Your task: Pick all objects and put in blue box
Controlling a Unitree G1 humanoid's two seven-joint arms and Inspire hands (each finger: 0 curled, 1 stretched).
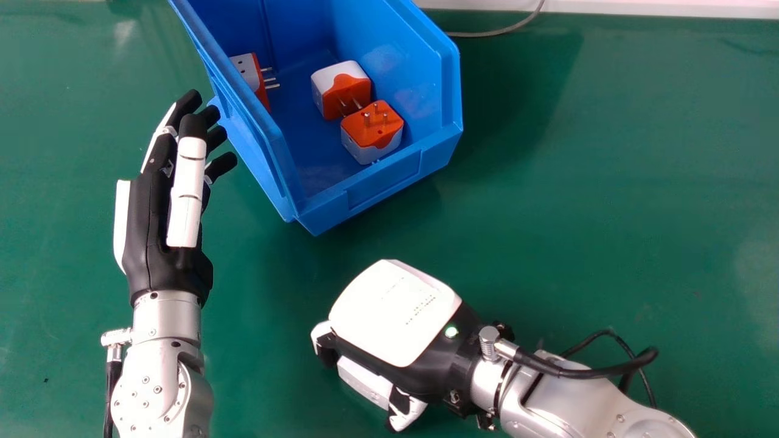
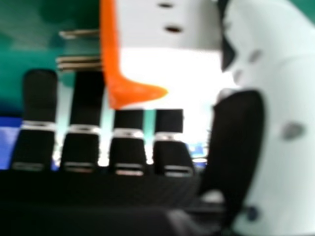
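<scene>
Right hand (image 1: 395,310): fingers curled round a plug (image 2: 167,69). Left hand (image 1: 146,231): open, empty, beside box (image 1: 383,185); three other plugs (image 1: 372,128) inside.

There are no words or numbers that can be read. Small marks on the white back of the right hand (image 1: 395,313) are too tiny to tell.

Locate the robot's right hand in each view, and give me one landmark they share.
Head view: the right hand is at lower middle, its back to the camera, nearer than the blue box.
Right hand view: its fingers line the bottom edge and its thumb the right, with an orange-and-white adapter between.
Shared landmark: green tabletop, behind the hand.
</scene>
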